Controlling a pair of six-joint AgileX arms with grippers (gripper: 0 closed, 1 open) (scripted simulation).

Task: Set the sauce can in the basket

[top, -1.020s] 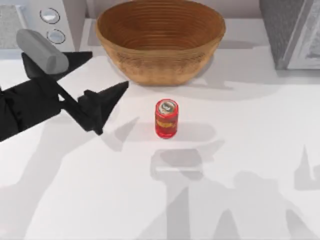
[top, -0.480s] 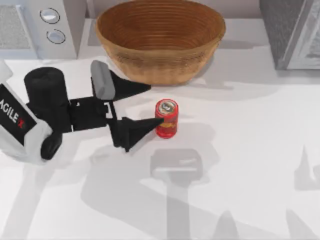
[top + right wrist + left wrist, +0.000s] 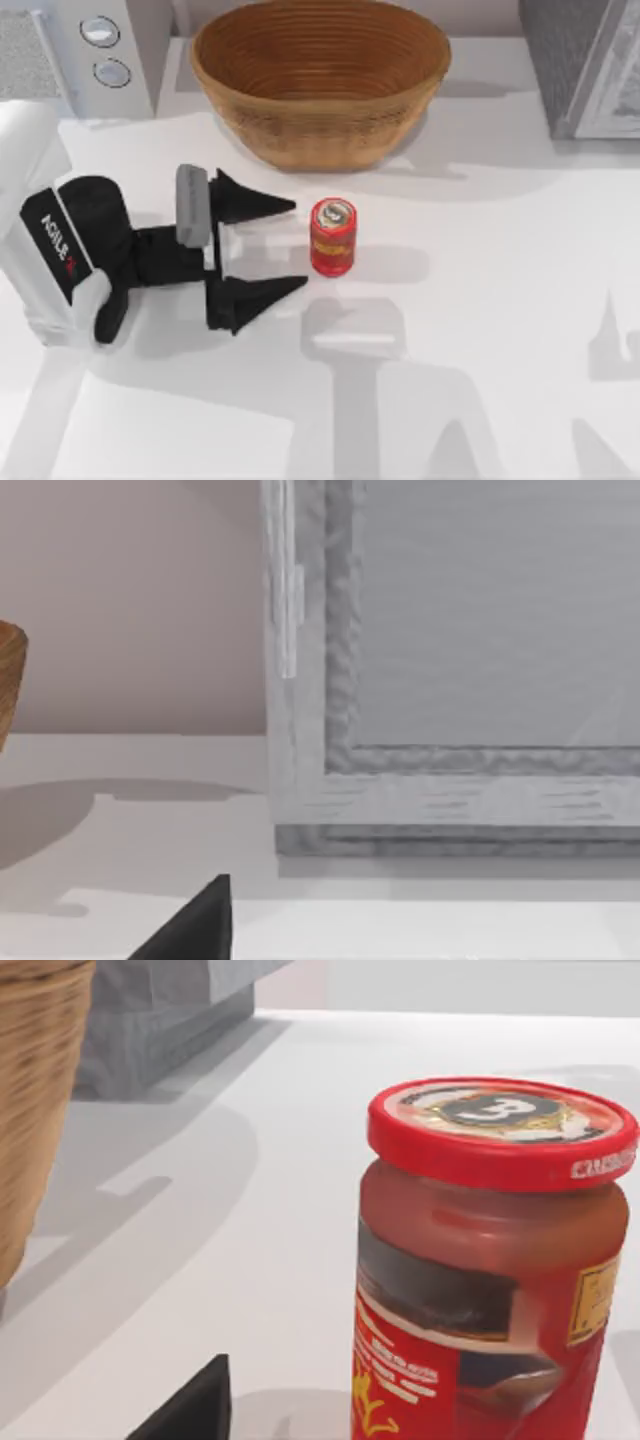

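The sauce can [image 3: 333, 237] stands upright on the white table, a short way in front of the basket [image 3: 320, 80]. It is red with a red lid and small yellow marks. My left gripper [image 3: 299, 245] lies low on the table just left of the can. It is open, with its two black fingers pointing at the can and their tips stopping short of it. In the left wrist view the can [image 3: 490, 1260] looms close, the basket wall [image 3: 30, 1110] is at the edge, and one fingertip [image 3: 190, 1410] shows. My right arm is parked, facing a grey appliance [image 3: 450, 680].
A white appliance with two knobs [image 3: 100, 50] stands at the back left. The grey appliance [image 3: 585, 65] stands at the back right. The basket's rim rises well above the can's top. Open table stretches in front of and to the right of the can.
My left arm has swung in from the left and dropped lower. Its open fingers have turned level and now point at the can. The can has not moved.
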